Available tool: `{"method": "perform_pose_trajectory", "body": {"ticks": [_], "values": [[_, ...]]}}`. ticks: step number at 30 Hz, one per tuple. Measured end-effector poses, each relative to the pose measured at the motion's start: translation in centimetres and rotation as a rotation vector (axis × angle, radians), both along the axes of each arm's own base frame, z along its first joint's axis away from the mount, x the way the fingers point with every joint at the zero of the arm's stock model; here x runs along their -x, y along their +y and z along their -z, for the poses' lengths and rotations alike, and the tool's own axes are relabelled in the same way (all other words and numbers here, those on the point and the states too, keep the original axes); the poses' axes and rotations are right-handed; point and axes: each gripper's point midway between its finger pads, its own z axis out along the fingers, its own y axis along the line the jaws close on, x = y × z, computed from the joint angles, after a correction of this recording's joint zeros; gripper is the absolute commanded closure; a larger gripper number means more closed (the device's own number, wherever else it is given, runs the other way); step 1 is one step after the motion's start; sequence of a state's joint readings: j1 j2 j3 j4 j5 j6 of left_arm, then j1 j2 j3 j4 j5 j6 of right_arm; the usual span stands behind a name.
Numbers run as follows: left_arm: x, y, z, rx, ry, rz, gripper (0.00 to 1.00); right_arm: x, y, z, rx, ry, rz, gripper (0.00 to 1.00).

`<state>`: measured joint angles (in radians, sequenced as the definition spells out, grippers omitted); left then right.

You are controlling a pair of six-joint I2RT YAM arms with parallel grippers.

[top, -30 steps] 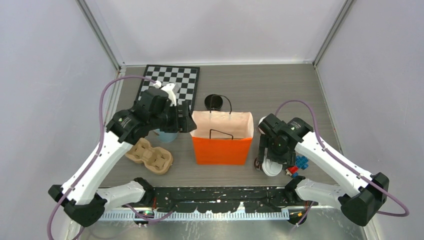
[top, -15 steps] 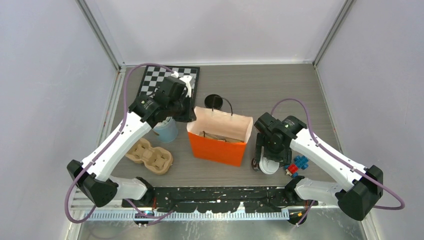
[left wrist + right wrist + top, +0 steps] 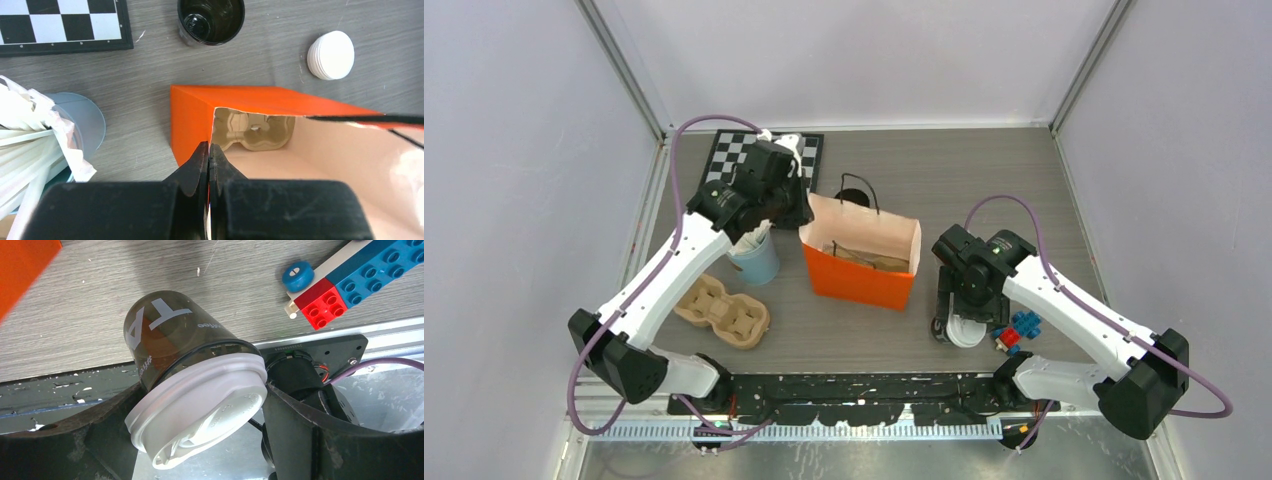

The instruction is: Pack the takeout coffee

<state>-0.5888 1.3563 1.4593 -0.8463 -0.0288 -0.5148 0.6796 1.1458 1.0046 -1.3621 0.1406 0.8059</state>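
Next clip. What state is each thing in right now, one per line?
orange bag: standing, mouth open, rim pinched by left gripper
carrier in the bag: no cups in it
loose carrier: outside the bag, no cups in it
open black cup: upright, no lid
lidded black cup: lid on, clasped by right gripper
white lids: stacked
light-blue cup: upright, stuffed with white sticks

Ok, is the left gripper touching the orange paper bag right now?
Touching. The left wrist view shows the left gripper with its jaws shut on the rim of the orange paper bag, at the bag's left side.
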Motion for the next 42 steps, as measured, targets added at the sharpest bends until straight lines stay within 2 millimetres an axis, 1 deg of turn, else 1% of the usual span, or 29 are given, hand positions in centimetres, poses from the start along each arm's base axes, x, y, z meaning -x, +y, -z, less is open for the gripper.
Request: {"method": "perform_pose_trajectory", "body": {"ticks": [3, 9, 14, 16, 22, 24, 27, 30, 32, 34, 37, 39, 42], "values": [[-0.7, 0.3, -0.2, 0.003, 0.001, -0.027, 0.98, -0.1, -0.1, 0.0, 0.006, -0.003, -0.005, 0.16], [-2.7, -0.4, -1.0, 0.016, -0.011, -0.058, 0.87, -0.4, 0.0, 0.3, 0.019, -0.003, -0.016, 0.16], [-3.0, -0.4, -1.1, 0.015, -0.013, -0.062, 0.76, -0.7, 0.4, 1.0, 0.028, 0.002, -0.035, 0.16], [-3.0, -0.4, -1.3, 0.019, -0.016, -0.065, 0.7, -0.5, 0.5, 1.1, 0.031, 0.002, -0.047, 0.16], [-3.1, -0.5, -2.1, 0.03, -0.028, -0.068, 0.46, 0.4, 0.9, 1.5, 0.054, -0.002, -0.096, 0.17], [-3.1, -0.4, -2.6, 0.033, -0.039, -0.067, 0.41, 0.7, 1.2, 1.6, 0.063, -0.007, -0.119, 0.17], [-3.0, -0.1, -3.9, 0.035, -0.063, -0.073, 0.35, 1.0, 1.6, 1.8, 0.083, -0.013, -0.155, 0.17], [-2.4, 1.0, -5.5, 0.03, -0.098, -0.089, 0.29, 1.3, 2.2, 2.3, 0.129, -0.007, -0.202, 0.16], [-1.6, 1.9, -6.5, 0.024, -0.125, -0.098, 0.26, 1.5, 2.8, 2.6, 0.16, -0.002, -0.24, 0.16], [-0.4, 3.2, -7.7, 0.022, -0.151, -0.11, 0.25, 1.5, 3.6, 2.8, 0.186, -0.004, -0.281, 0.16], [1.7, 5.2, -9.6, 0.029, -0.197, -0.134, 0.25, 1.3, 5.2, 2.8, 0.216, -0.014, -0.342, 0.16], [3.2, 6.5, -10.5, 0.038, -0.226, -0.148, 0.26, 1.2, 6.5, 3.0, 0.221, -0.023, -0.371, 0.16], [5.2, 7.9, -10.8, 0.044, -0.247, -0.158, 0.27, 1.0, 8.1, 3.3, 0.215, -0.032, -0.402, 0.13]]}}
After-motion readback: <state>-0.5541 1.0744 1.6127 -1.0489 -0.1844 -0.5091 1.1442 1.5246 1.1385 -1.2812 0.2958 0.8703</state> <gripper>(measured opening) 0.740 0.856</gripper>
